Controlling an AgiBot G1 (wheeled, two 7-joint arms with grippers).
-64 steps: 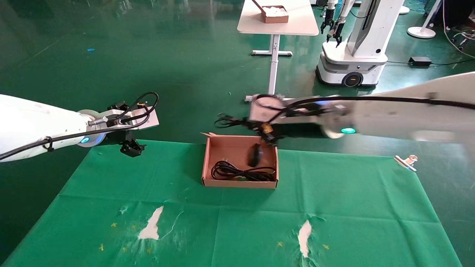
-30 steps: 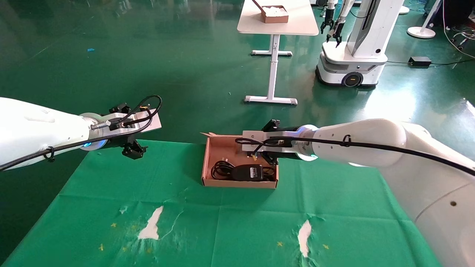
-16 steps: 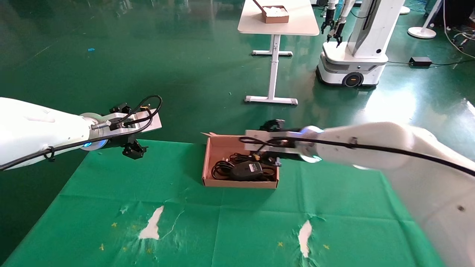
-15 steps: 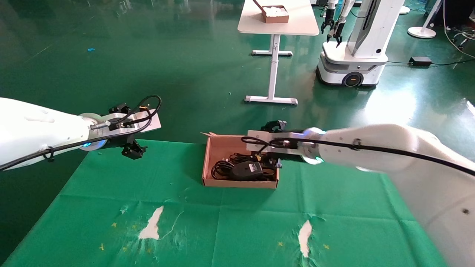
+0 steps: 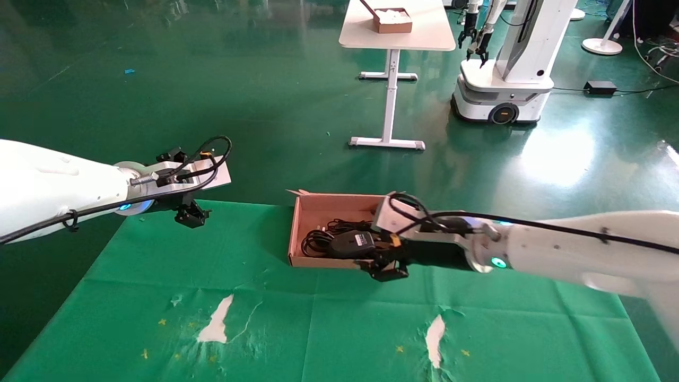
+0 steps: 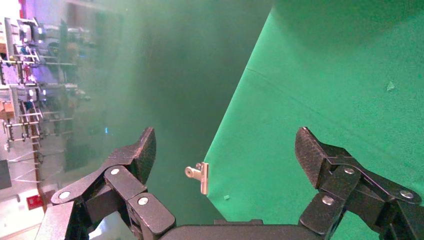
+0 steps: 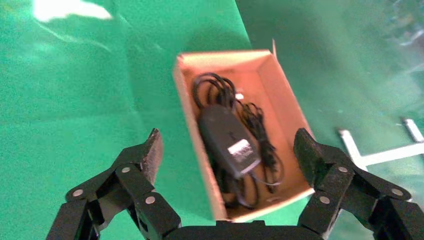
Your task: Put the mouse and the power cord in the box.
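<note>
**Both items boxed, right arm drawn back**

Both task items are seen inside the box (image 5: pixel 309 208): the mouse (image 5: pixel 351 243) is laid label-up on top of the cord (image 5: pixel 317 242), whose loops are spread beneath it along the box floor. In the right wrist view the same stack is shown, the mouse (image 7: pixel 229 137) resting across the cord (image 7: pixel 214 88) within the box (image 7: pixel 186 102), with nothing draped over the walls.

Half a second ago the right gripper (image 5: pixel 385 268) was held over the box's far right corner; now it is found outside the box, just beside the near right corner and low over the cloth (image 5: pixel 159 276). Its fingers are spread wide with nothing between them, which is made plain in the right wrist view (image 7: pixel 227 152). The mouse is left where it was set and is not touched.

From this the placing is judged complete, and only the arm's retreat is thought to remain.

The left gripper (image 5: pixel 190 215) is parked at the cloth's far left corner, well apart from the box, its fingers likewise splayed and holding nothing (image 6: pixel 225 152).
</note>
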